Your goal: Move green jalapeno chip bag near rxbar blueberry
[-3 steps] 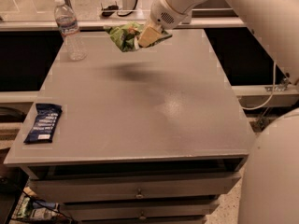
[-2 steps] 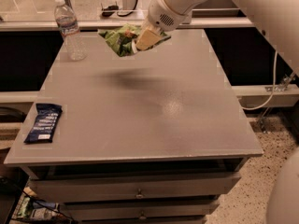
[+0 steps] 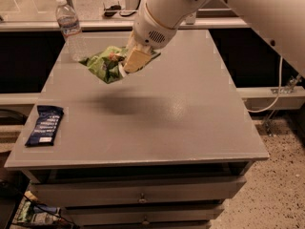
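The green jalapeno chip bag (image 3: 106, 63) is a crinkly light-green bag held in the air above the table's back left part. My gripper (image 3: 128, 63) is shut on its right side, with the white arm coming in from the upper right. The bag's shadow falls on the table below it. The rxbar blueberry (image 3: 45, 124) is a slim dark-blue wrapper with white lettering, lying flat near the table's left edge toward the front, well below and left of the bag.
A clear plastic water bottle (image 3: 70, 28) stands at the table's back left corner, just left of the held bag. The grey table (image 3: 190, 123) has drawers under its front edge. A cable hangs at the right side.
The gripper has carried the chip bag forward and left, away from the back edge and toward the table's left side. The bar and bottle have not moved.
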{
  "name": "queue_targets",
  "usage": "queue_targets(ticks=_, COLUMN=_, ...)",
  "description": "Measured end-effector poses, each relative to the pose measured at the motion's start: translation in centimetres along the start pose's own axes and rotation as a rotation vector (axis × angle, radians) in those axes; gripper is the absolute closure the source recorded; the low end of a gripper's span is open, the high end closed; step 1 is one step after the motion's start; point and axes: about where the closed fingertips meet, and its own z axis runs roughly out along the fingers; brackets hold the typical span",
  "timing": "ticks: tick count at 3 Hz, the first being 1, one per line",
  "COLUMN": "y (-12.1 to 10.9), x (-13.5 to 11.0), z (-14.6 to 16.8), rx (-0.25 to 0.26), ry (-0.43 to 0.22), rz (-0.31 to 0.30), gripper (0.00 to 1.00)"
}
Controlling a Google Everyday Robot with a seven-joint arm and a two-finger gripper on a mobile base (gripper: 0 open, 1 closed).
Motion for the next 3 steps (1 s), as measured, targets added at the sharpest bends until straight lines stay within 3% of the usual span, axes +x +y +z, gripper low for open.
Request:
queue_targets(ticks=1, y=5.7, x=-2.0, z=3.4, rx=-0.17, ry=0.041, rz=-0.105, gripper=1.0)
queue_targets(ticks=2, y=8.8, x=-2.9, z=4.9, rx=-0.262, ry=0.077, rz=-0.174, gripper=1.0)
queue_targets(ticks=3, y=8.8, x=-3.0, z=4.9, rx=-0.262, ry=0.077, rz=-0.175, gripper=0.83)
